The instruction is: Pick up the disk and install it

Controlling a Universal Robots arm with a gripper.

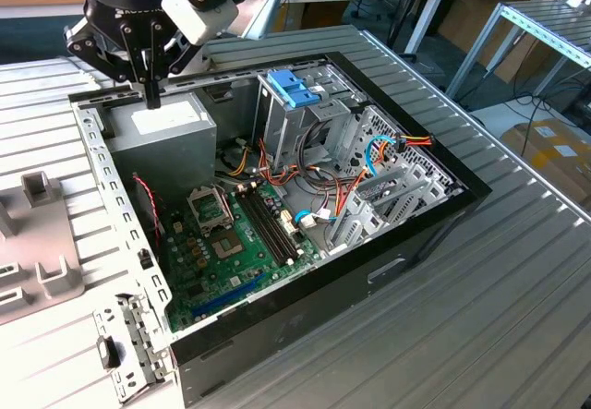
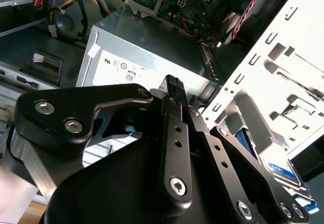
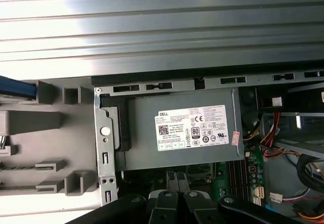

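Note:
The disk (image 2: 281,168) is a flat drive in a light-blue frame, lying in a grey holder outside the computer case; its blue edge (image 3: 17,89) also shows in the first wrist view. My black gripper (image 1: 150,101) hangs over the grey power supply (image 1: 171,127) at the case's back corner, on the exterior view's left. It is well apart from the disk. Its fingers (image 2: 172,85) are pressed together with nothing between them. The gripper (image 3: 177,176) points down at the power supply (image 3: 182,130).
The open computer case (image 1: 434,215) lies on a ribbed metal table (image 1: 517,317), showing the green motherboard (image 1: 231,243) and cables. A light-blue piece (image 1: 292,88) sits on top of the drive cage. A grey slotted fixture (image 1: 42,270) stands on the exterior view's left.

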